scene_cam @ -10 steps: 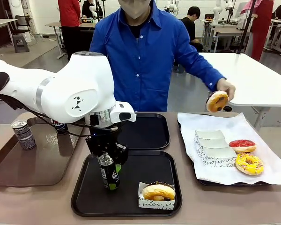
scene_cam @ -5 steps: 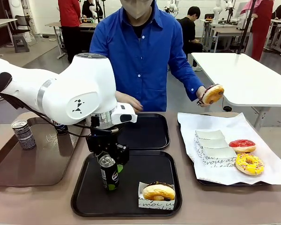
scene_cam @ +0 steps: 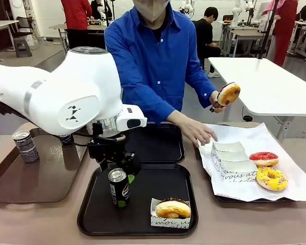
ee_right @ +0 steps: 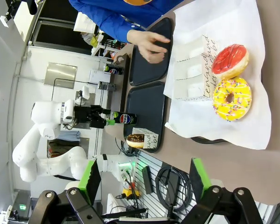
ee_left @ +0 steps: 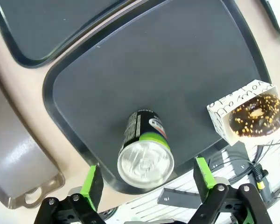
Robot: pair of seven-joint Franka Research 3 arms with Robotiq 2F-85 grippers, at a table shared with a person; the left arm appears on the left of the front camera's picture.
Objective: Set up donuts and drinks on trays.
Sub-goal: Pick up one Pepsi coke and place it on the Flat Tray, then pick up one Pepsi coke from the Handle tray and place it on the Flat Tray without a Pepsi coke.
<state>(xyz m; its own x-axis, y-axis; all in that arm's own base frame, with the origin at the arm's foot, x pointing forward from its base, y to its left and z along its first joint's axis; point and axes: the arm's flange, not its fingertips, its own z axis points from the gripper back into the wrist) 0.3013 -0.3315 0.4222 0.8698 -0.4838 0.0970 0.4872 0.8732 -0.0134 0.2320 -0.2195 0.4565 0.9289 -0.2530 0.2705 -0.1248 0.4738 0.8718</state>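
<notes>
On the near black tray (scene_cam: 162,185) the black can (scene_cam: 120,190) stands upright beside a sleeved donut (scene_cam: 172,209), left gripper (scene_cam: 116,164) open above it; right gripper (ee_right: 143,173) open, empty.

Matt blk plastic tray (scene_cam: 158,191), glossy metal can (scene_cam: 120,188) w/ shiny silver top, printed white paper sleeve (scene_cam: 166,221).

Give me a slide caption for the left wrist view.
Open left hand above a black-and-green soda can standing on a black tray beside a sleeved chocolate donut.
</notes>
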